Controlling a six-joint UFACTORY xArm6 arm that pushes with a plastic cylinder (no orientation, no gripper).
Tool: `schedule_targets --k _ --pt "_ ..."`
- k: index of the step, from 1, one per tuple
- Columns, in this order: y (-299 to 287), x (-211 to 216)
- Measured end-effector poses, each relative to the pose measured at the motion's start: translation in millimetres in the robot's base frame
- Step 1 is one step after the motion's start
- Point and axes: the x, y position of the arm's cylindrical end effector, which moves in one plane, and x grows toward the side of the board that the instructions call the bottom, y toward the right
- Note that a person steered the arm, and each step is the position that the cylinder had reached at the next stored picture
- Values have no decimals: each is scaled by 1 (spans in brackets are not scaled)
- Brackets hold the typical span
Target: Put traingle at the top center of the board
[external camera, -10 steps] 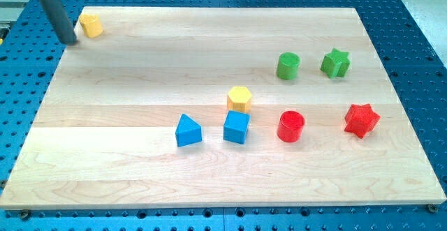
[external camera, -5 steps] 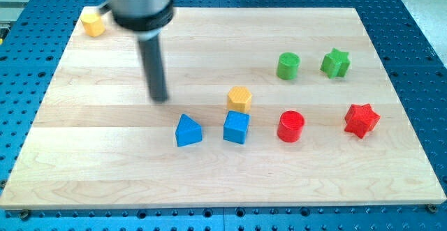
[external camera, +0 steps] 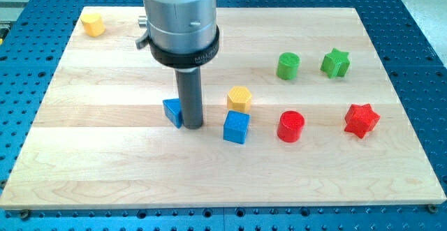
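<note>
The small blue triangular block (external camera: 172, 111) sits near the middle of the pale wooden board (external camera: 105, 161), a little toward the view's left, and only its left part shows because my dark rod stands in front of it. My tip (external camera: 193, 125) rests on the board right against the block's right side, touching or all but touching it. I carry no jaws, only this straight rod under a wide grey metal cylinder, so nothing is clamped.

Just to the view's right of my tip are a blue cube (external camera: 236, 127) and, above it, a yellow hexagonal block (external camera: 239, 98), the two close together. Further right lie a red cylinder (external camera: 290, 126) and a red star block (external camera: 361, 120). Above those, toward the view's top right, stand a green cylinder (external camera: 288, 66) and a green star block (external camera: 335, 63). A second yellow block (external camera: 92, 24) sits alone in the board's top left corner.

The board has light grain stripes running across it and lies on a blue perforated metal table (external camera: 412, 35).
</note>
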Motion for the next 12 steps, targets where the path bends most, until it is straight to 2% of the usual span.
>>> schedule_targets --k 2,3,4,5,6,7,8,9,10,11,12 --pt "-45 41" --pt "-51 -13" --pt "-33 -62" --pt "-25 -39" --pt "8 -47" --pt "35 -78" --pt "3 -118" --pt "-41 -111" --pt "-2 -149" --pt "42 -155" --pt "61 -117"
